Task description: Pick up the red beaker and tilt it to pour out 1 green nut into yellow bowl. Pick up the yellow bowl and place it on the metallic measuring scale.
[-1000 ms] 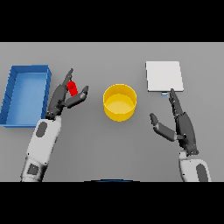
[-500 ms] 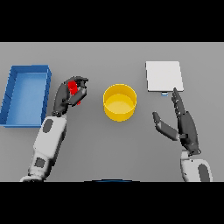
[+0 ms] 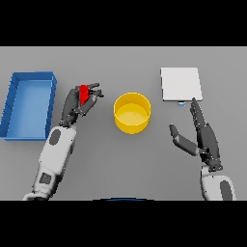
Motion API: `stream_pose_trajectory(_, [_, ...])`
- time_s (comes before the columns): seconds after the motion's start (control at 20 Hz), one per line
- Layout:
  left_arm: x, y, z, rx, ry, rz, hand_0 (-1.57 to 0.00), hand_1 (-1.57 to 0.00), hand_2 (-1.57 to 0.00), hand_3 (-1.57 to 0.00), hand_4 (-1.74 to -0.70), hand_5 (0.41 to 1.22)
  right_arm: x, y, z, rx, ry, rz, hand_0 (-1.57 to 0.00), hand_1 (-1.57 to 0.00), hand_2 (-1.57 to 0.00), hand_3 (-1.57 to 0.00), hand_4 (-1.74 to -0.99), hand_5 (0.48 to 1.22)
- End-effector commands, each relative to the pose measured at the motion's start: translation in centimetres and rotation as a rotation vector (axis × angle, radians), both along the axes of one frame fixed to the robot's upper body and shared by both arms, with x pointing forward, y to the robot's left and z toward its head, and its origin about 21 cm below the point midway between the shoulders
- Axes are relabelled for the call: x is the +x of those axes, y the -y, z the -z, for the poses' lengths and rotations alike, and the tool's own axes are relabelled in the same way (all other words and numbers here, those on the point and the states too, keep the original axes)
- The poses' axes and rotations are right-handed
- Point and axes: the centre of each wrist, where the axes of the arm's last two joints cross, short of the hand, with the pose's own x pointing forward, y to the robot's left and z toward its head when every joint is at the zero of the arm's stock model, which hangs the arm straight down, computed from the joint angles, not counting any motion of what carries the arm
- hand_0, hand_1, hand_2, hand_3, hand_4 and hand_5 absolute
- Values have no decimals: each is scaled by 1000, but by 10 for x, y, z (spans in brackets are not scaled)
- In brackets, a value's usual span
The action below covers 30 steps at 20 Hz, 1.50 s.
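The left hand point(image 3: 79, 103) has its fingers curled round the small red beaker point(image 3: 83, 93), left of the round yellow bowl point(image 3: 131, 113), while the right hand point(image 3: 201, 134) rests with straight fingers near the flat metallic measuring scale point(image 3: 180, 84).

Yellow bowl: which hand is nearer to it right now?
Left. The left hand, fingers curled round the red beaker, sits just to the left of the yellow bowl. The right hand is farther off, to the bowl's right and lower.

Open table between the hands, one bowl in the middle

The yellow bowl point(image 3: 131, 113) stands alone mid-table, bare grey table point(image 3: 125, 67) all around it. The blue bin point(image 3: 29, 103) walls off the far left; the metallic scale point(image 3: 180, 83) lies flat at right.
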Motion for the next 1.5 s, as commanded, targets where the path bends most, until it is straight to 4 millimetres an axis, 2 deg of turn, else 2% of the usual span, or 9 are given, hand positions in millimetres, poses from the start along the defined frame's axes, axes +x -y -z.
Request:
stream_pose_trajectory(0.0, [0, -7, -4, -34, 4, 1, -1483, -1486, -1493, -1462, -1639, 1157, -2, -1, -1, 3, 14, -2, 1, 1, 1, 1, -1248, 645])
stream_pose_trajectory(0.15, [6, -6, -23, -95, 43, 24, -1526, -1528, -1531, -1515, -1689, 1140, -2, -6, -1, -14, 20, -13, 1, 1, 1, 1, -1236, 644])
stream_pose_trajectory(0.3, [11, -8, -41, -58, 62, 50, -1548, -1549, -1551, -1542, -1714, 1132, 0, -8, -3, -17, 14, -10, 1, 1, 1, 1, -1227, 647])
stream_pose_trajectory(0.4, [12, -9, -48, -3, 75, 70, -1556, -1557, -1558, -1553, -1724, 1130, 1, -4, -3, -35, 30, -8, 1, 1, 1, 1, -1219, 653])
stream_pose_trajectory(0.65, [20, -12, -59, 95, 78, 94, -1556, -1557, -1558, -1553, -1724, 1139, 0, -10, 0, -49, 43, -6, 1, 1, 1, 1, -1219, 661])
stream_pose_trajectory(0.75, [22, -16, -68, 196, 108, 125, -1562, -1562, -1563, -1559, -1730, 1134, 2, -6, -3, -70, 53, -4, 1, 1, 1, 1, -1210, 664])
stream_pose_trajectory(0.9, [27, -11, -84, 389, 115, 185, -1566, -1566, -1567, -1565, -1735, 1120, -3, -7, -2, -65, 32, 2, 1, 1, 1, 1, -1194, 658])
stream_pose_trajectory(1.2, [35, 20, -110, 776, 135, 323, -1570, -1570, -1570, -1569, -1740, 1139, -3, -11, -3, -60, 20, -16, 1, 1, 1, 1, -1178, 667])
stream_pose_trajectory(1.45, [37, 47, -126, 1146, 191, 414, -1571, -1571, -1571, -1570, -1741, 1191, -2, -8, -5, -38, 11, -10, 1, 1, 1, 1, -1182, 674])
